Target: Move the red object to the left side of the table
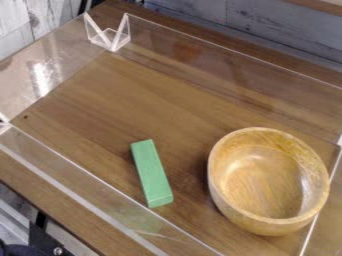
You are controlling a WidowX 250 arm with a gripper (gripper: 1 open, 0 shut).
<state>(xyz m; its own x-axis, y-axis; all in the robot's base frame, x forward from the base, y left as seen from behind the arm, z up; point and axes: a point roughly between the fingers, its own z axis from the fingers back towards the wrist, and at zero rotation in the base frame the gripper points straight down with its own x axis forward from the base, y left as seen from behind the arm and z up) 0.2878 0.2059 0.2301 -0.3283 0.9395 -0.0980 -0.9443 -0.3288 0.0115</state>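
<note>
- Table (120,95): a dark brown wood-grain top fills the view, seen from above at an angle. The grain runs on a diagonal from the 10 o'clock corner toward the 4 o'clock corner.
- Acrylic walls (60,165): low clear panels edge the table. The near panel runs from 9 o'clock down toward 6 o'clock. The far panel runs from 12 o'clock toward 3 o'clock.
- Clear bracket (107,32): a small transparent corner piece stands at the far corner, at about 11 o'clock, where two walls meet.
- Green block (150,172): a flat rectangular block lies on the table at about 6 o'clock. Its long axis points roughly from 12 to 6 o'clock, slightly tilted. It lies just inside the near wall.
- Wooden bowl (269,180): a round light-wood bowl sits upright at about 4 o'clock, to the right of the green block and apart from it. Its interior shows bare wood only.
- Red object: not visible in this view. Its place cannot be told; it is neither on the visible tabletop nor in the visible bowl interior.
- Gripper: no arm or gripper appears in this view. Whether its jaws stand wide, narrow, or closed on something cannot be told here.
</note>
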